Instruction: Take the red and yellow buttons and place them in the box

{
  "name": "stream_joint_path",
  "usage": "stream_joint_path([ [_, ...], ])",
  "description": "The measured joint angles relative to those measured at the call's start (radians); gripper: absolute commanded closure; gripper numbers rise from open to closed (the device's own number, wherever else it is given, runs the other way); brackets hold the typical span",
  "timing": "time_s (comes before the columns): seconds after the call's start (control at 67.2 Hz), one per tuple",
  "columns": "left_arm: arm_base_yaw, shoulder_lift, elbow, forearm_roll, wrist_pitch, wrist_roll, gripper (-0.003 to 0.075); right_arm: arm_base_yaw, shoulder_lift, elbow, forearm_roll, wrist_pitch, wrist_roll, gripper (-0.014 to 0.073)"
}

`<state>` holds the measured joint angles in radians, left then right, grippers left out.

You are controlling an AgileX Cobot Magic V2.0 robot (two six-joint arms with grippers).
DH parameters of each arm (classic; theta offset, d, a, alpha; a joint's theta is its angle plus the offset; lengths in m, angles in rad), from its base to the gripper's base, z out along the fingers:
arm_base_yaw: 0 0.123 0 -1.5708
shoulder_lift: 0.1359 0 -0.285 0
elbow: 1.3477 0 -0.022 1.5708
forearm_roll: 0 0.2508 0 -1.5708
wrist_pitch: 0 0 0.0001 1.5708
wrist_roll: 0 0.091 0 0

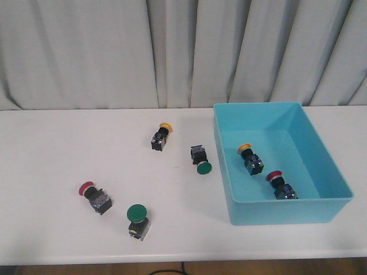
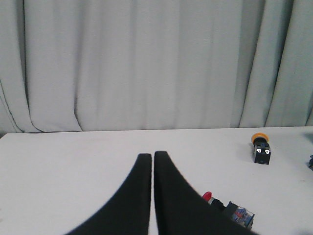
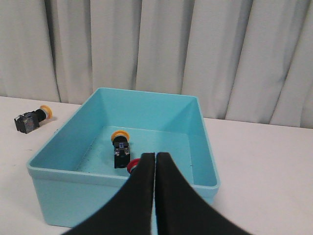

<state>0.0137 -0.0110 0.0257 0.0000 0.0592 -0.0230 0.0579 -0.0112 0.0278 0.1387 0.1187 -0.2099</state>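
The turquoise box (image 1: 275, 212) stands at the right of the table. In it lie a yellow button (image 1: 250, 156) and a red button (image 1: 280, 184). On the table lie a second yellow button (image 1: 161, 136) near the middle and a second red button (image 1: 94, 196) at the front left. Neither gripper shows in the front view. My left gripper (image 2: 152, 155) is shut and empty above the table; the red button (image 2: 230, 209) lies beside its finger, the yellow one (image 2: 260, 147) farther off. My right gripper (image 3: 154, 155) is shut and empty, near the box (image 3: 63, 196).
Two green-capped buttons lie on the table: one (image 1: 200, 160) close to the box's left wall, one (image 1: 138, 220) near the front edge beside the red button. Grey curtains hang behind the table.
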Motion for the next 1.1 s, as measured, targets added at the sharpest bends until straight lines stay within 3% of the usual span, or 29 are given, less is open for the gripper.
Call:
stream_joint_path([
  [0.193, 0.000, 0.000, 0.000, 0.000, 0.000, 0.000, 0.0728, 0.000, 0.000, 0.000, -0.023, 0.000, 0.017, 0.0599],
  [0.417, 0.000, 0.000, 0.000, 0.000, 0.000, 0.000, 0.0728, 0.000, 0.000, 0.000, -0.205, -0.005, 0.210, 0.0597],
  [1.101, 0.000, 0.000, 0.000, 0.000, 0.000, 0.000, 0.0728, 0.000, 0.000, 0.000, -0.201, -0.067, 0.223, 0.0597],
])
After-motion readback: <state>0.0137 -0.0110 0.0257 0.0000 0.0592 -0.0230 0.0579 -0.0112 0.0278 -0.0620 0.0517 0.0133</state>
